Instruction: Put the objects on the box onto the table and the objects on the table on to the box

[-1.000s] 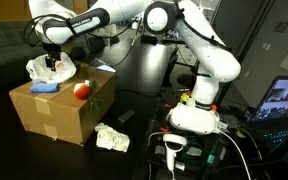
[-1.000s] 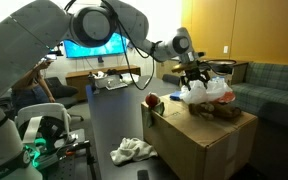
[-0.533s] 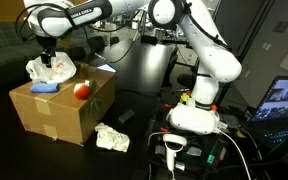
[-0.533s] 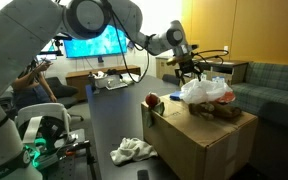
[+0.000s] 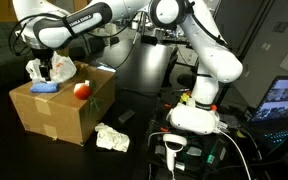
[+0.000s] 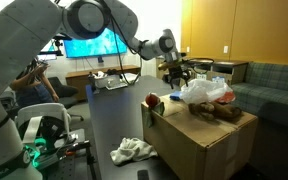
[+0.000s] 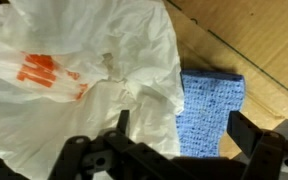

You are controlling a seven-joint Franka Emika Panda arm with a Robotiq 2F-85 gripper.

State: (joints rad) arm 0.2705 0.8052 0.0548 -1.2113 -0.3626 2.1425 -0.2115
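A cardboard box [image 5: 62,110] carries a crumpled white plastic bag [image 5: 60,68], a blue cloth [image 5: 46,88] and a red apple [image 5: 82,90]. A white rag [image 5: 111,138] lies on the dark table beside the box. My gripper [image 5: 41,66] hovers over the box's far corner, open and empty. In the wrist view the gripper [image 7: 182,135] stands above the blue cloth [image 7: 212,110], and one finger is over the edge of the orange-printed bag [image 7: 74,70]. The other exterior view shows the gripper [image 6: 177,72] just behind the bag [image 6: 206,92], the apple [image 6: 154,100] and the rag [image 6: 132,150].
A small black object [image 5: 124,117] lies on the table beside the box. The robot base [image 5: 194,112] with cables stands to the right. A monitor [image 6: 94,45] and a cart [image 6: 119,85] stand further right. A sofa [image 6: 269,80] is past the box.
The arm has swung the gripper sideways from above the bag's middle to its outer edge, now over the blue cloth. The objects on the box have not moved.
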